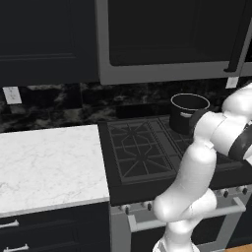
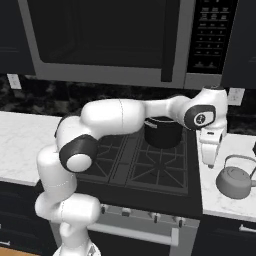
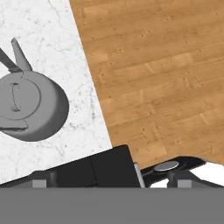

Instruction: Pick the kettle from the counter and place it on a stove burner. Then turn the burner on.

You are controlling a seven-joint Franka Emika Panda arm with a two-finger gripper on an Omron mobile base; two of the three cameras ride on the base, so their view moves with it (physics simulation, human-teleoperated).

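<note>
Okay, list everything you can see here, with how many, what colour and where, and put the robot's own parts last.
kettle: one, silver-grey, on the counter right of the stove, not held
pot: one, black, on a back burner
stove burner: several alike, black grates, cooktop between the counters
counter: two white marble stretches, left and right of the stove
microwave: one, dark with grey frame, above the stove
wall outlets: two, white, on the dark backsplash
floor: brown wood planks, beyond the counter edge
arm: one, white, reaching across the stove
gripper: one, open, beside the kettle

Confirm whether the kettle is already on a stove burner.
No, the kettle sits on the white counter right of the cooktop.
</note>
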